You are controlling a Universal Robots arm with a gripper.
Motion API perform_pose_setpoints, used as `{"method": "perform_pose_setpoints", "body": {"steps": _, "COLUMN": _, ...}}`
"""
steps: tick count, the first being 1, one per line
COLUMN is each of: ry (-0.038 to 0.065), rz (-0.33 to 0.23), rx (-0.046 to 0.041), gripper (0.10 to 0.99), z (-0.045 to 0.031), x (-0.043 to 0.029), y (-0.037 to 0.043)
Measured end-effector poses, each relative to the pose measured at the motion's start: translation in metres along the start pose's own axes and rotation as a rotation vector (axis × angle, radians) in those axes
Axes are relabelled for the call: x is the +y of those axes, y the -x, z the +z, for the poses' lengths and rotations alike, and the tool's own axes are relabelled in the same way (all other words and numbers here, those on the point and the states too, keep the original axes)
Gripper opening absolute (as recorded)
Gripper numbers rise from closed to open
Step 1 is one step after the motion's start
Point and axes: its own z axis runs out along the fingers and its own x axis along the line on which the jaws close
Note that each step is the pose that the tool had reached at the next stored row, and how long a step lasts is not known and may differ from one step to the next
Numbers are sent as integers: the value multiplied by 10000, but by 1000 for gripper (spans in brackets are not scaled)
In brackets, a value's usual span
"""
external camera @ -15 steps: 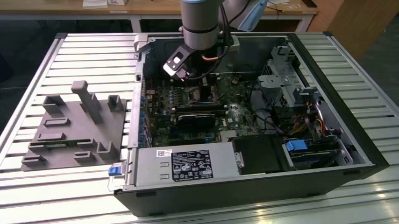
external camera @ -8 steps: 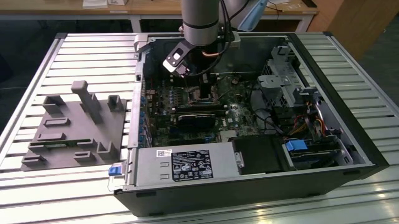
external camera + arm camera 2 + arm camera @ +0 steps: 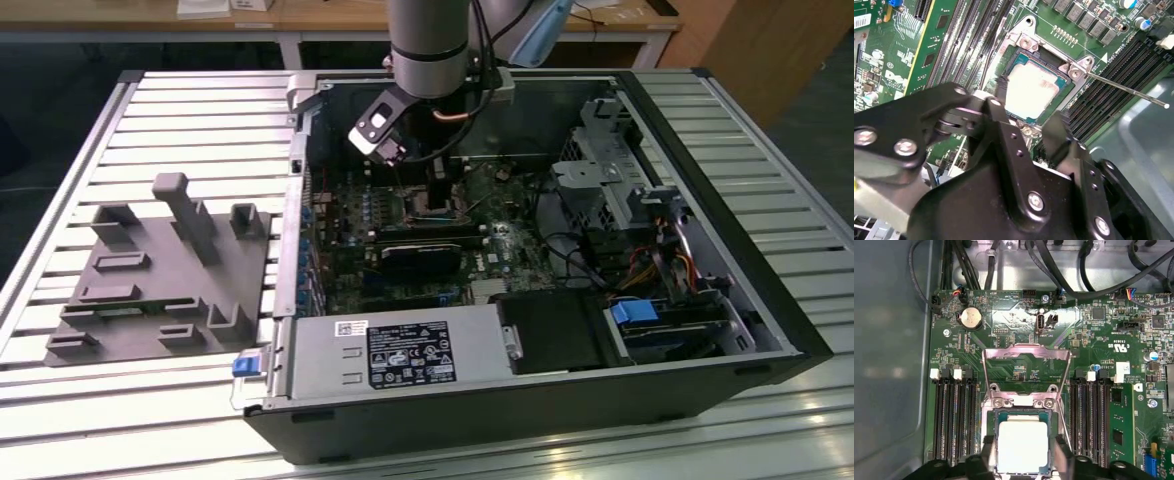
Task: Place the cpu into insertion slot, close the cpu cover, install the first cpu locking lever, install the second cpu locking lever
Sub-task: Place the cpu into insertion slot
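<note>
hand (image 3: pixel 1024 442) spread open, holding nothing, fingers (image 3: pixel 988 452) flanking the cpu (image 3: pixel 1022 446) | cpu lies flat in the insertion slot (image 3: pixel 989 415) | cpu cover (image 3: pixel 1026 351) tilted up, likely to keep the slot open for seating

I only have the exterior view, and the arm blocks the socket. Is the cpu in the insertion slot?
Observer: Yes. In the first wrist view the cpu lies flat inside the insertion slot.
Operator: Is the cover down?
Observer: No. The cpu cover stands swung up off the slot, hinged at one edge.
Operator: Any lever latched?
Observer: In the second wrist view one locking lever sticks out free over the memory slots, unlatched.
</note>
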Motion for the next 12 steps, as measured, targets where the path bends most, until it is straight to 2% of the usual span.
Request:
{"method": "perform_pose_setpoints", "body": {"steps": 2, "ry": 0, "rz": 0, "rx": 0, "gripper": 467, "z": -1, "x": 0, "y": 0}}
{"method": "perform_pose_setpoints", "body": {"steps": 3, "ry": 0, "rz": 0, "rx": 0, "gripper": 467, "z": -1, "x": 0, "y": 0}}
{"method": "perform_pose_setpoints", "body": {"steps": 5, "ry": 0, "rz": 0, "rx": 0, "gripper": 353, "z": -2, "x": 0, "y": 0}}
{"method": "perform_pose_setpoints", "body": {"steps": 6, "ry": 0, "rz": 0, "rx": 0, "gripper": 353, "z": -2, "x": 0, "y": 0}}
{"method": "perform_pose_setpoints", "body": {"steps": 8, "ry": 0, "rz": 0, "rx": 1, "gripper": 235, "z": -3, "x": 0, "y": 0}}
{"method": "perform_pose_setpoints", "body": {"steps": 9, "ry": 0, "rz": 0, "rx": 0, "gripper": 235, "z": -3, "x": 0, "y": 0}}
{"method": "perform_pose_setpoints", "body": {"steps": 11, "ry": 0, "rz": 0, "rx": 0, "gripper": 118, "z": -4, "x": 0, "y": 0}}
{"method": "perform_pose_setpoints", "body": {"steps": 12, "ry": 0, "rz": 0, "rx": 0, "gripper": 118, "z": -4, "x": 0, "y": 0}}
